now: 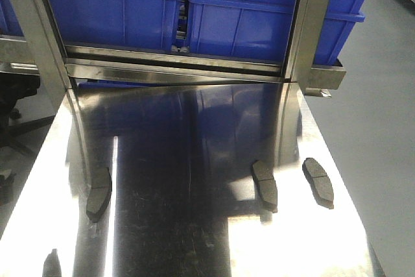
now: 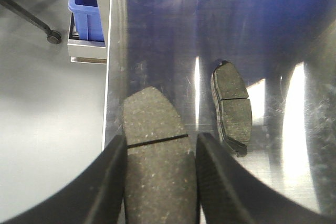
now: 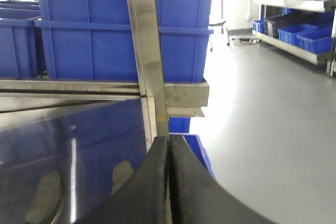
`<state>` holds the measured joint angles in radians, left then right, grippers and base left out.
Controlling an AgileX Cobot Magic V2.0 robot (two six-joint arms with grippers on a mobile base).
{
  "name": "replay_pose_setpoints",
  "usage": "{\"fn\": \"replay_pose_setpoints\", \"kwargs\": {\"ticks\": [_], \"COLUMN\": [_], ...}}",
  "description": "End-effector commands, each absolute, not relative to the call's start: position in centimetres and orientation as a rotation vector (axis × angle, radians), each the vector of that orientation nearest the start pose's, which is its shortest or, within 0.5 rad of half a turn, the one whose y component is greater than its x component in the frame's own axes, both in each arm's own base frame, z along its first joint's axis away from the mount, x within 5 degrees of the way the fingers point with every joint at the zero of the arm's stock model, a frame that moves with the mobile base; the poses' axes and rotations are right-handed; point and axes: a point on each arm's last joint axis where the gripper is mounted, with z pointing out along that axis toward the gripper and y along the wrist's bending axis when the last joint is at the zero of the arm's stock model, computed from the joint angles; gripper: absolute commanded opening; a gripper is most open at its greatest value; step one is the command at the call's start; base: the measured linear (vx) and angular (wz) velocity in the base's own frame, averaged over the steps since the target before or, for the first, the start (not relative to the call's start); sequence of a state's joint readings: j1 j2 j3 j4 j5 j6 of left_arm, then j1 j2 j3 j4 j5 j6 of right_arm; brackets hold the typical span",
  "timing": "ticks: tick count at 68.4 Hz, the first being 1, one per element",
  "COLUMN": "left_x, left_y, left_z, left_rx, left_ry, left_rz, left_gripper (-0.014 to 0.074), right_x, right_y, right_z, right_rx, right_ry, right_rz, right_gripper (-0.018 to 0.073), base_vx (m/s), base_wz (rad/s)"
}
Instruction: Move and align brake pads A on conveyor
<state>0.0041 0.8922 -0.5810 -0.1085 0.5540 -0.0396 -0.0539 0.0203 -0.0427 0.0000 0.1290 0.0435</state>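
Note:
Several dark grey brake pads lie on the shiny steel conveyor (image 1: pixel 194 238). In the front view one (image 1: pixel 98 194) is at the left, one (image 1: pixel 264 185) is right of centre, one (image 1: pixel 318 181) is near the right edge, and one (image 1: pixel 52 264) is cut off at the bottom left. In the left wrist view my left gripper (image 2: pixel 161 137) is shut on a pad (image 2: pixel 157 171) at the conveyor's left edge, a black finger (image 2: pixel 105 182) pressing each long side. Another pad (image 2: pixel 231 108) lies ahead to its right. My right gripper (image 3: pixel 168 140) is shut and empty.
Blue bins (image 1: pixel 259 11) sit on a steel rack behind the conveyor, with upright posts (image 1: pixel 301 24) at its far corners. An office chair base (image 2: pixel 31 9) and a blue bin (image 2: pixel 86 9) stand left of the conveyor. Two blurred pad shapes (image 3: pixel 122 174) show on the steel.

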Motion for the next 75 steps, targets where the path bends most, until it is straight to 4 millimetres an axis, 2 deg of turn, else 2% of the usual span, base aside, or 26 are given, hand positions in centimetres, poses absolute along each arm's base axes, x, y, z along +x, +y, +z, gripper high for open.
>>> {"fn": "replay_pose_setpoints", "kwargs": {"ticks": [1,9,17,27,39,46,55,63,69,75], "left_x": [17.2,17.2,17.2,17.2,17.2,17.2,17.2,17.2,17.2,17.2], "left_y": [-0.5,-0.5,-0.5,-0.5,-0.5,-0.5,-0.5,-0.5,-0.5,-0.5], "left_z": [28.5,28.5,28.5,28.5,28.5,28.5,28.5,28.5,28.5,28.5], "left_rx": [-0.134,-0.134,-0.134,-0.134,-0.134,-0.134,-0.134,-0.134,-0.134,-0.134], "left_ry": [2.231,2.231,2.231,2.231,2.231,2.231,2.231,2.231,2.231,2.231], "left_rz": [-0.142,-0.142,-0.142,-0.142,-0.142,-0.142,-0.142,-0.142,-0.142,-0.142], "left_gripper": [0.0177,0.0177,0.0177,0.0177,0.0177,0.0177,0.0177,0.0177,0.0177,0.0177], "right_x": [6.0,7.7,9.8,12.0,13.3,13.8,14.8,16.4,17.7,19.2], "right_y": [-0.4,-0.5,-0.7,-0.8,-0.9,-0.9,-0.9,-1.0,-1.0,-0.9], "right_z": [25.9,29.6,31.5,31.4,30.6,30.2,29.8,29.7,29.5,29.1], "right_rx": [0.031,0.027,0.015,0.023,0.024,0.023,0.022,0.035,0.088,0.077], "right_ry": [1.525,1.649,1.788,1.874,1.930,1.956,1.969,1.922,1.963,2.124], "right_rz": [-0.069,-0.080,-0.098,-0.077,-0.073,-0.073,-0.072,-0.058,-0.006,0.010], "right_gripper": [-0.0006,-0.0006,-0.0006,-0.0006,0.0039,0.0165,0.0477,0.0705,0.0727,0.0722], "base_vx": [0.00,0.00,0.00,0.00,0.00,0.00,0.00,0.00,0.00,0.00], "base_wz": [0.00,0.00,0.00,0.00,0.00,0.00,0.00,0.00,0.00,0.00]}}
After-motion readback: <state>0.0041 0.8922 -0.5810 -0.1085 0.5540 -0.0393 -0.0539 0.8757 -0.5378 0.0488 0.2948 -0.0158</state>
